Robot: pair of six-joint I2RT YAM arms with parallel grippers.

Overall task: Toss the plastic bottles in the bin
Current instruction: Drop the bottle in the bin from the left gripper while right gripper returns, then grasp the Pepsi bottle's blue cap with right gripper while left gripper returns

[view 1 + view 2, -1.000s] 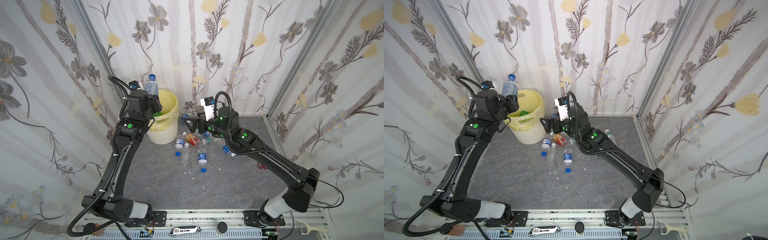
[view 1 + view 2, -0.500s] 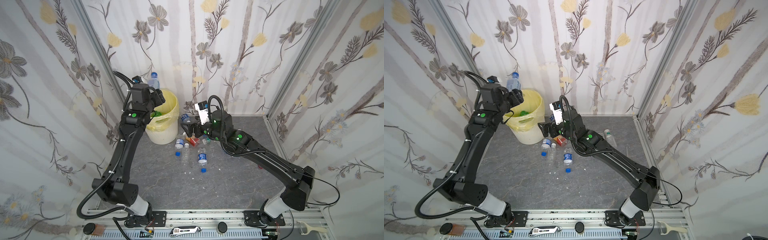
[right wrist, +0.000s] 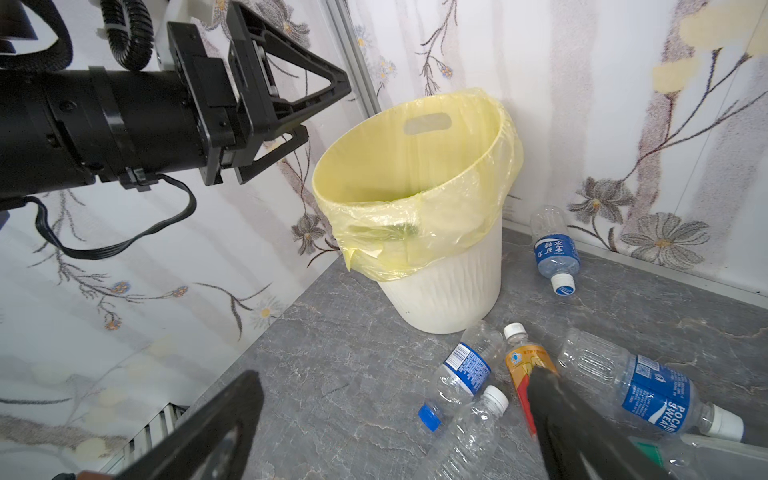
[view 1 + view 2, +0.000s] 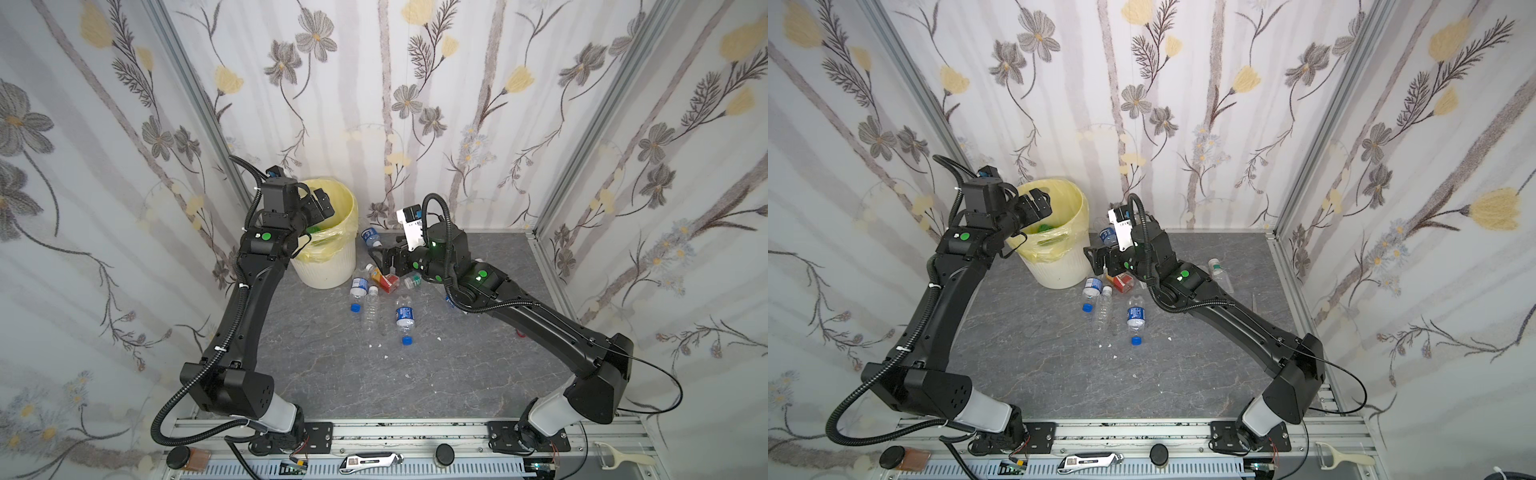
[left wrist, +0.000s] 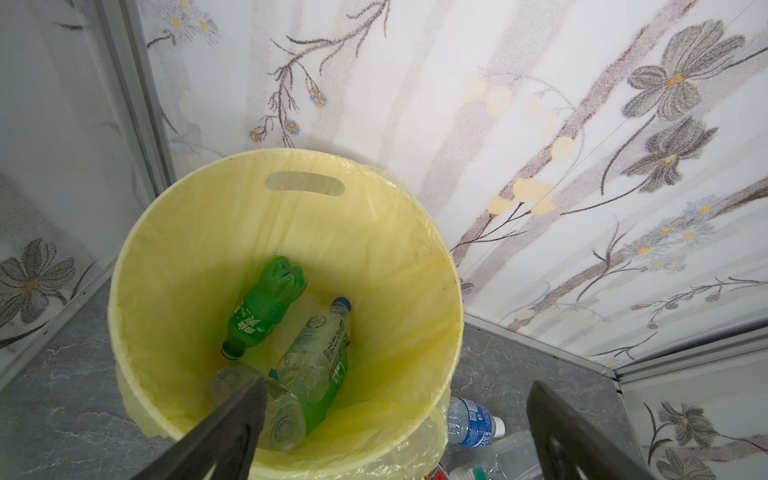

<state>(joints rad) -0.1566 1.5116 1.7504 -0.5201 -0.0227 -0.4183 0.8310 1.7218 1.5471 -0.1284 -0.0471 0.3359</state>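
We see left gripper (image 5: pixel 397 384) spread wide, empty, above mouth of bin (image 5: pixel 453 291). Placement, we judge, suits a drop. Right gripper (image 3: pixel 395 376) likewise spread, holding nothing, low beside bin, one finger (image 3: pixel 582 428) crossing orange-labelled bottle (image 3: pixel 525 357). Green bottle (image 5: pixel 266 303) and a few clear ones lie inside bin. Other plastic bottles (image 4: pixel 405 316) lie on floor (image 4: pixel 374 374) near bin. Left finger hides part of bin pile. Right arm (image 4: pixel 519 316) covers some floor bottles in both top views. We cannot fix count.
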